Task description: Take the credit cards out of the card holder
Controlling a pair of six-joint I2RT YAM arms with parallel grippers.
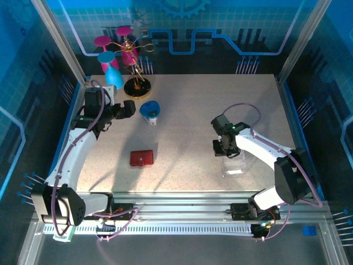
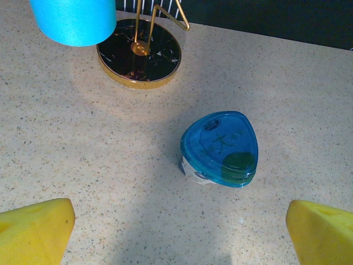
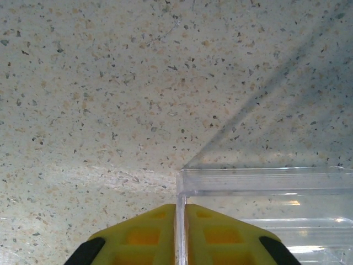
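Pinching a thin side wall of the clear plastic tray (image 3: 265,179) near its corner, the right gripper (image 3: 181,212) is seen with its yellow fingers (image 3: 143,234) drawn almost together, only the clear wall being held between them. In the top view this gripper (image 1: 226,150) and the tray (image 1: 237,165) are found to the right of the card holder (image 1: 142,158), well apart from it and at about the same depth on the table (image 1: 193,110).

The left gripper (image 2: 179,221) is held wide open, its two yellow fingertips (image 2: 38,229) set far apart at the lower corners of its wrist view, with nothing between them but bare speckled tabletop. It (image 1: 129,109) is placed behind the card holder and slightly to its left.

The card holder itself (a small flat red case, seemingly folded shut) is laid flat on the table, touched by neither gripper. Directly behind the card holder, just beyond the open left jaws, a blue triangular tub (image 2: 220,146) is set on the table. Farther behind the card holder a stand with a black, gold-rimmed base (image 2: 139,52) is placed, with a light blue cup (image 2: 74,19) hung on it.
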